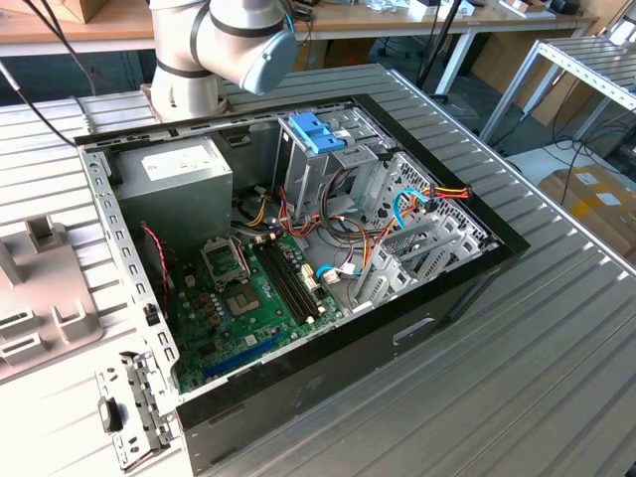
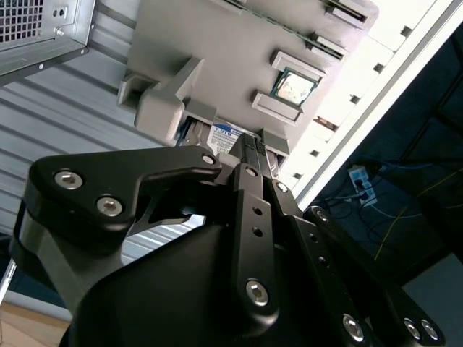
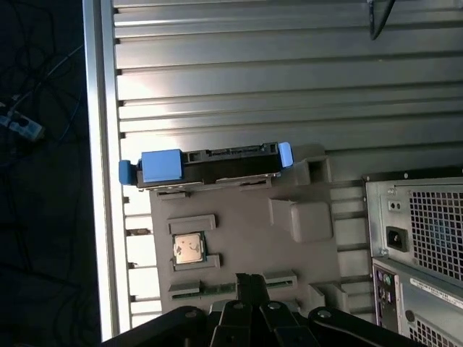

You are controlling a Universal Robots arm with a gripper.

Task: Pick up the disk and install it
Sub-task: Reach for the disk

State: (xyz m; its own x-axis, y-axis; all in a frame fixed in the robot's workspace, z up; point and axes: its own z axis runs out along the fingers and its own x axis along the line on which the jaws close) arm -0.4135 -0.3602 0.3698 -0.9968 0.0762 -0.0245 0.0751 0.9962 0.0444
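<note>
The disk (image 3: 210,165) stands on its long edge in a slot of a grey fixture tray (image 3: 246,231), with blue plastic bracket (image 3: 160,166) parts at both ends. Its white-and-blue label (image 2: 221,134) peeks out behind the fingertips in the second wrist view. My gripper (image 3: 251,278) hovers over the tray, a short way from the disk. Its black fingers (image 2: 249,188) stand together, shut, with nothing between them. In the exterior view the open computer case (image 1: 298,248) lies on the table, and its metal drive cage (image 1: 328,159) carries light-blue latch tabs.
A small processor chip (image 3: 188,249) rests in another pocket of the tray. The case's rear panel (image 3: 419,246) sits close beside the tray. A grey power-supply box (image 1: 179,169), the green motherboard (image 1: 258,298) and loose cables (image 1: 427,194) fill the case. The table edge (image 3: 101,181) runs just past the disk.
</note>
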